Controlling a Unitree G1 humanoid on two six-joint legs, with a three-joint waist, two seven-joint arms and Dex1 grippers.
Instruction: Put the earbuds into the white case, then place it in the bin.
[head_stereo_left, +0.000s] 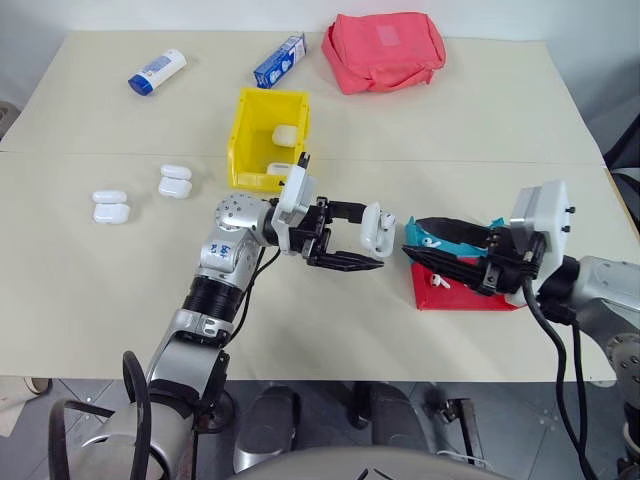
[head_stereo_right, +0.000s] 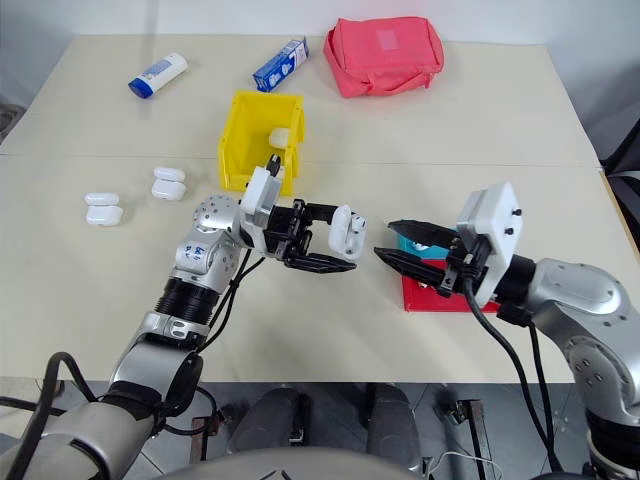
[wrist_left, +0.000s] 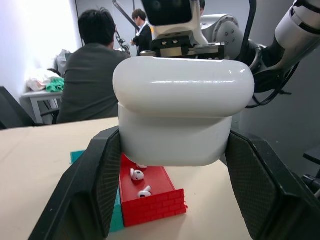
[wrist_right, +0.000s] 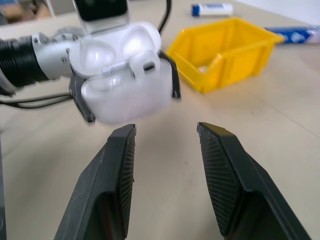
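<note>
White case (head_stereo_right: 347, 229) sits clamped in the left gripper (head_stereo_right: 330, 240), lid open, one earbud (wrist_right: 145, 64) seated; right gripper (head_stereo_right: 400, 243) at its 3 o'clock stands part-open and empty. Loose earbuds (wrist_left: 140, 183) remain in the red tray (wrist_left: 155, 197), so loading looks unfinished, and the yellow bin (head_stereo_left: 268, 135) drop at 11 o'clock is pending. Beige table (head_stereo_left: 450, 110); a person sits in the room behind.

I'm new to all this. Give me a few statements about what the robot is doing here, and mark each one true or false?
1. The left gripper holds a white case with its lid open. True.
2. The right gripper is clamped on an earbud. False: its jaws stand apart with nothing between them.
3. The yellow bin is empty. False: a white case lies inside.
4. Loose earbuds lie in the red tray. True.
5. A pink pouch sits behind the bin. True.
</note>
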